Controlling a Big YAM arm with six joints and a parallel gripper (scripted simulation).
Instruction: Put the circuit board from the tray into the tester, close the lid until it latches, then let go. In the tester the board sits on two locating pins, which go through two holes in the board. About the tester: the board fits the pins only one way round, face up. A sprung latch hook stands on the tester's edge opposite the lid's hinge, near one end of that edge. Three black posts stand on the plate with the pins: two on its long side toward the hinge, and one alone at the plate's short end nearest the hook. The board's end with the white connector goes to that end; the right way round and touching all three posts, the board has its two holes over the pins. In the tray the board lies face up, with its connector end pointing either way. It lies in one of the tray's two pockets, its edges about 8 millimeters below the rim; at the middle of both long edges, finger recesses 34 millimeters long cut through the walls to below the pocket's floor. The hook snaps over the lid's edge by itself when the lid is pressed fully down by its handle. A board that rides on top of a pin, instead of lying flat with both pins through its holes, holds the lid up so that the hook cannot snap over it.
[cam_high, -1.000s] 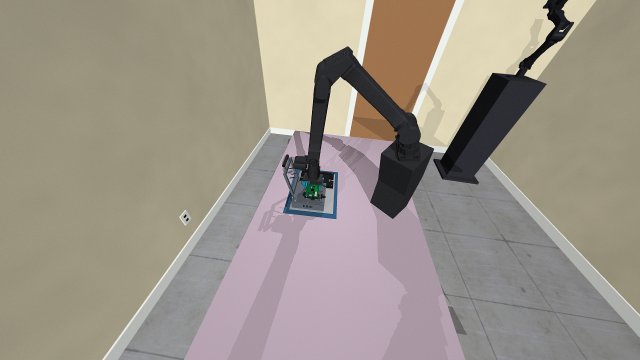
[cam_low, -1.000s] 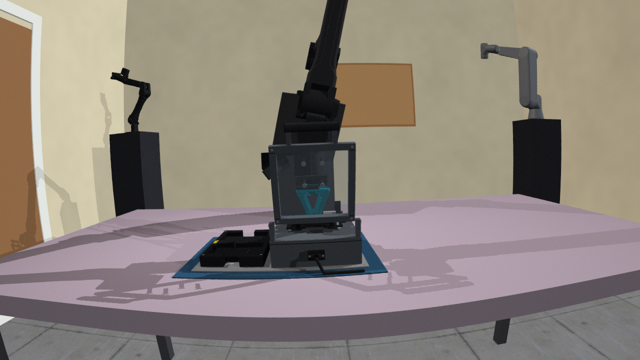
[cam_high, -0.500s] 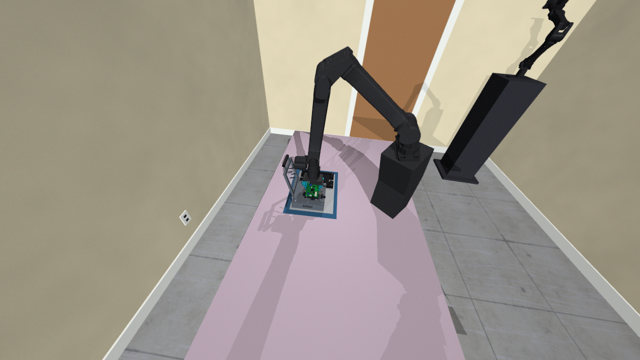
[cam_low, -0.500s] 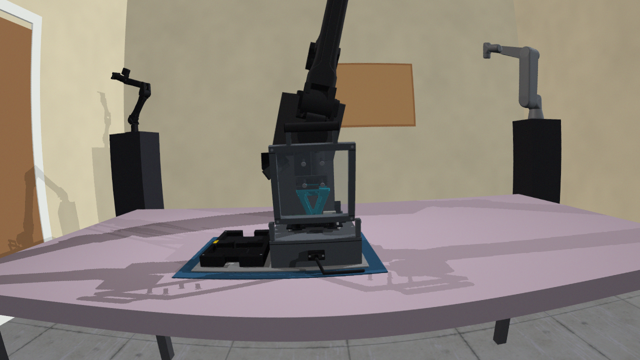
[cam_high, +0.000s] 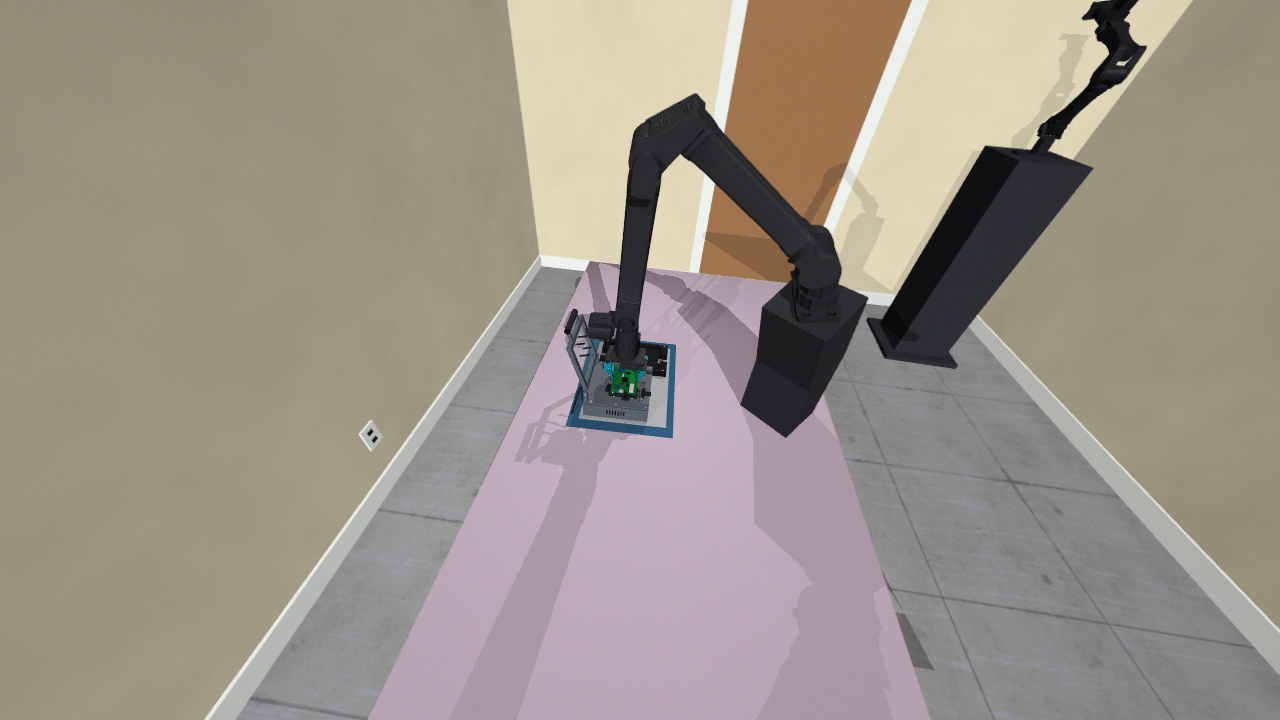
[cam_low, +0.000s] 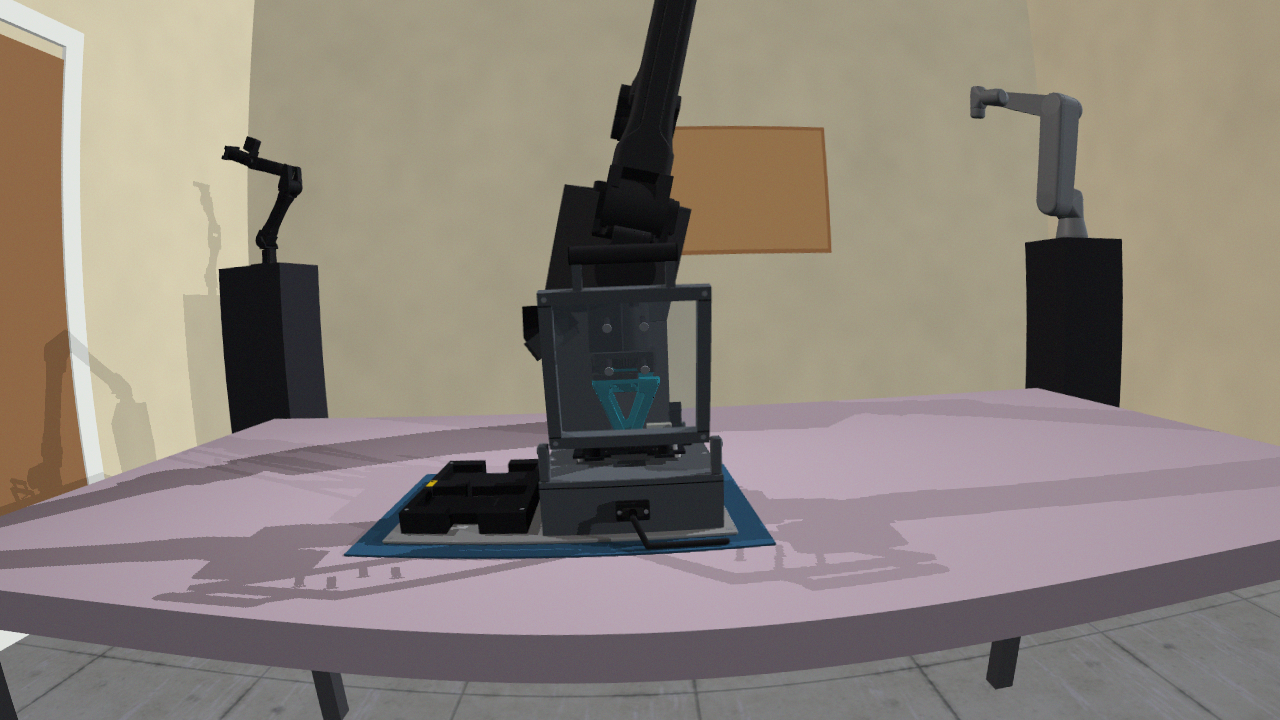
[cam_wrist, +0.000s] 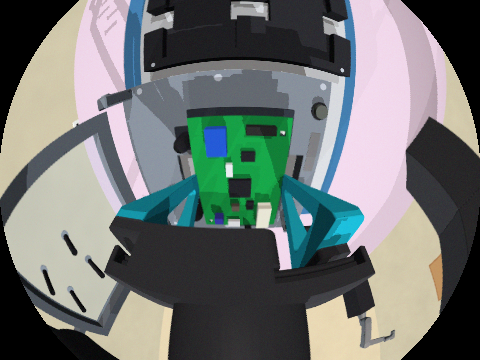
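Observation:
My gripper (cam_high: 624, 370) (cam_low: 626, 424) (cam_wrist: 240, 180) is shut on the green circuit board (cam_high: 619, 383) (cam_wrist: 270, 172), with its teal fingertips at the long edges. The board is held face up, low over the tester (cam_high: 615, 413) (cam_low: 581, 510) (cam_wrist: 220, 92). Its white connector (cam_wrist: 263, 214) is at the end nearest the gripper body in the wrist view. The lid (cam_low: 703, 358) (cam_wrist: 55, 145) (cam_high: 571, 322) stands open, its handle (cam_low: 623, 254) on top. A black post (cam_wrist: 181, 143) shows on the hinge side. The locating pins are hidden under the board; I cannot make out the hook.
The black tray (cam_low: 425, 519) (cam_wrist: 240, 50) stands beside the tester, with no board visible in it. Both stand on a blue-edged mat (cam_high: 626, 430) (cam_low: 366, 546). A black cable (cam_low: 680, 542) leaves the tester's hinge side. The raised lid stands close beside the gripper.

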